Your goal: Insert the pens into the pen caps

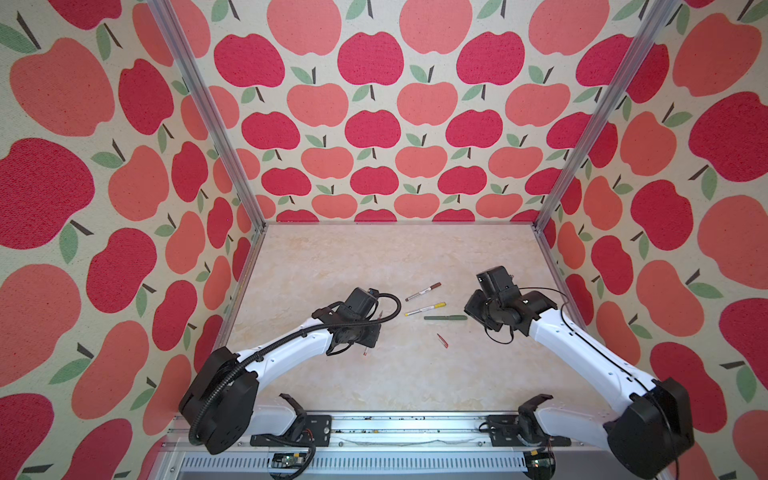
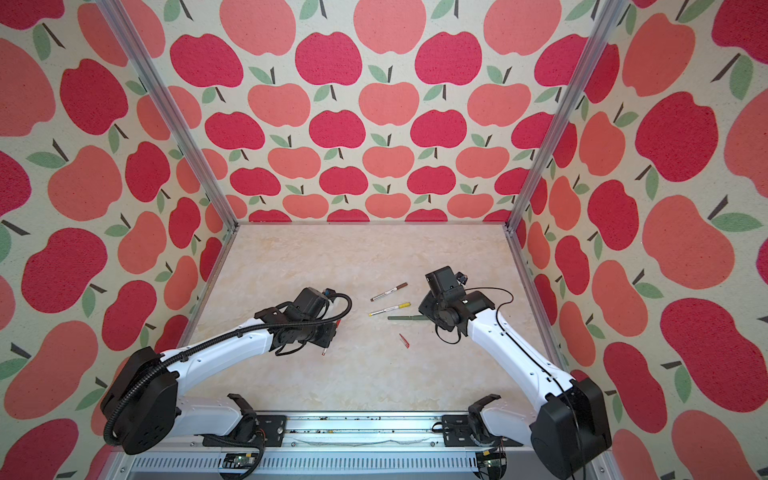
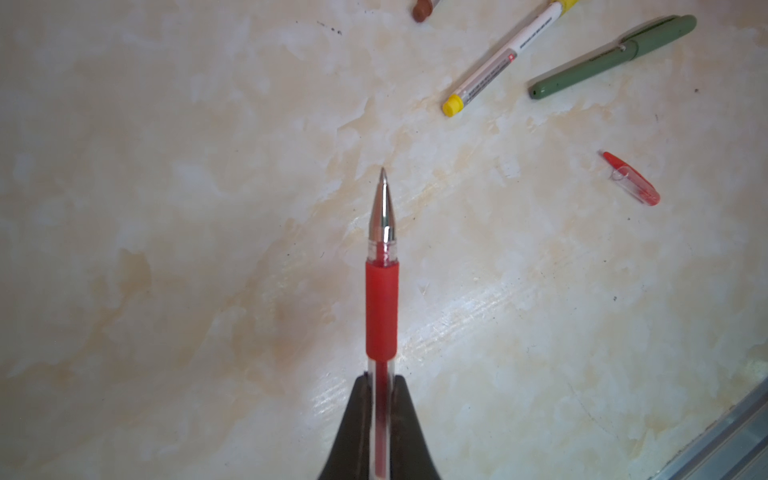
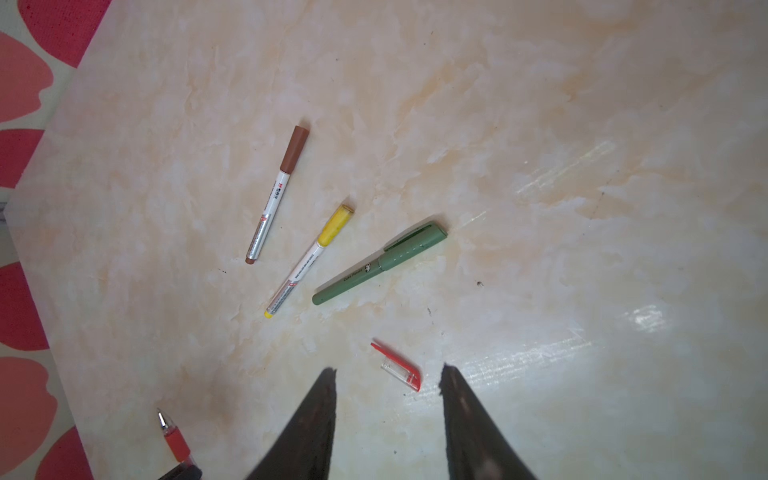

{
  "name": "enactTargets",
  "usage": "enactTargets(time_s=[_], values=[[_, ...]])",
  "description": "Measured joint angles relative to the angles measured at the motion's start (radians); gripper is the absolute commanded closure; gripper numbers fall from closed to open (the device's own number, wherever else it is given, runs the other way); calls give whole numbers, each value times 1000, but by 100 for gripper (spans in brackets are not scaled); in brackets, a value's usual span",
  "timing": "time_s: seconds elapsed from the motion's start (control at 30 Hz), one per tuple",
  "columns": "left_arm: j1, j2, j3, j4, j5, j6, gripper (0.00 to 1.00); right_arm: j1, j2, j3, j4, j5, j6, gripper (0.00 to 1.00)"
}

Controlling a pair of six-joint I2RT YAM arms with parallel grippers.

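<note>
My left gripper (image 3: 381,376) is shut on the clear red pen (image 3: 381,307), whose bare metal tip points away from the jaws above the table; its tip also shows in a top view (image 1: 365,352). The red pen cap with a clip (image 1: 442,340) lies loose on the table. In the right wrist view this cap (image 4: 401,368) sits just ahead of my open right gripper (image 4: 388,374), nearer one finger, untouched. Three pens lie side by side with their caps on: brown (image 4: 277,195), yellow (image 4: 311,259) and dark green (image 4: 380,262).
The beige marbled table (image 1: 374,382) is walled on three sides by apple-print panels with metal posts (image 1: 552,266). The capped pens lie between the two arms in both top views, the green one (image 1: 445,318) ending close to the right wrist.
</note>
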Motion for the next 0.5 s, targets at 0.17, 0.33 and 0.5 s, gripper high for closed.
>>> enactTargets(time_s=[0.17, 0.33, 0.5], values=[[-28, -55, 0, 26, 6, 21, 100, 93, 20, 65, -198, 104, 371, 53], [-31, -103, 0, 57, 10, 21, 100, 192, 93, 59, -259, 114, 618, 47], [-31, -141, -21, 75, 16, 17, 100, 273, 170, 40, -249, 90, 774, 47]])
